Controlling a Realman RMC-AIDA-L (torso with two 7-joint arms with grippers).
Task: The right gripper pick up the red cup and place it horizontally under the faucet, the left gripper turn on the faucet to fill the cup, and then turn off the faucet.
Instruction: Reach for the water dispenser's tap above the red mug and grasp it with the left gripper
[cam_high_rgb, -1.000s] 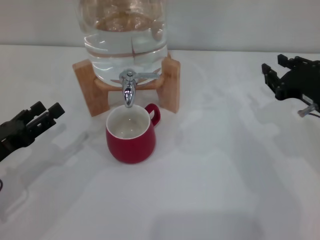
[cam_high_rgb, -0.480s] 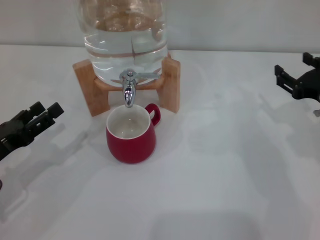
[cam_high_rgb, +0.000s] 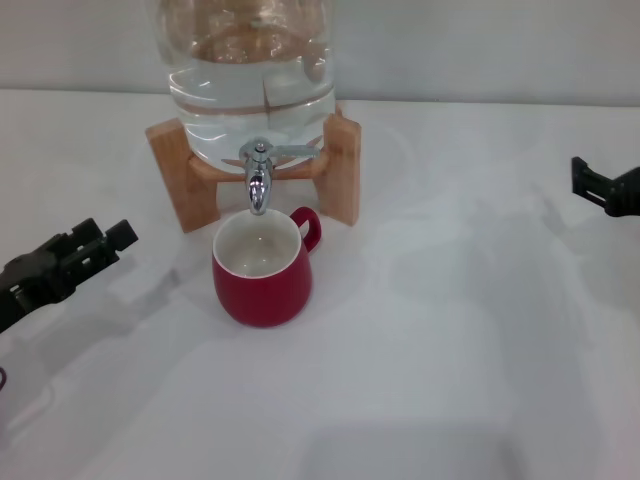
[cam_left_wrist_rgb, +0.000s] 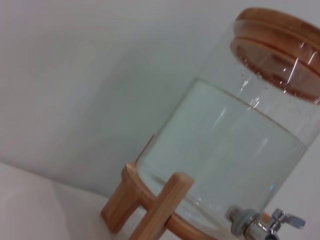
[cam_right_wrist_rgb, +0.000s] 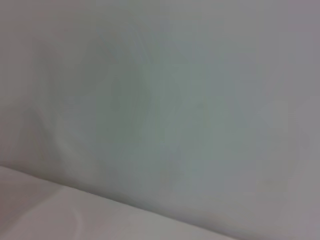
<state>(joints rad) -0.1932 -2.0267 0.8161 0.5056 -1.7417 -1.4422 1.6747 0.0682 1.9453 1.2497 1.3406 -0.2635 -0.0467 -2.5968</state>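
From where I sit, open bench (cam_high_rgb: 450, 380) lies between my left hand (cam_high_rgb: 95, 248) and the red cup (cam_high_rgb: 262, 268), nothing in between. Beyond the cup, the faucet (cam_high_rgb: 258, 180) hangs just over its rim, flanked by the wooden stand (cam_high_rgb: 180, 175) on both sides. My right hand (cam_high_rgb: 605, 188) sits well apart at the far edge, with bare bench all the way across to the cup's handle.

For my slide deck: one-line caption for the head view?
Glossy red ceramic mug upright under the chrome faucet of a clear water jar; left claw and right claw apart at the sides.
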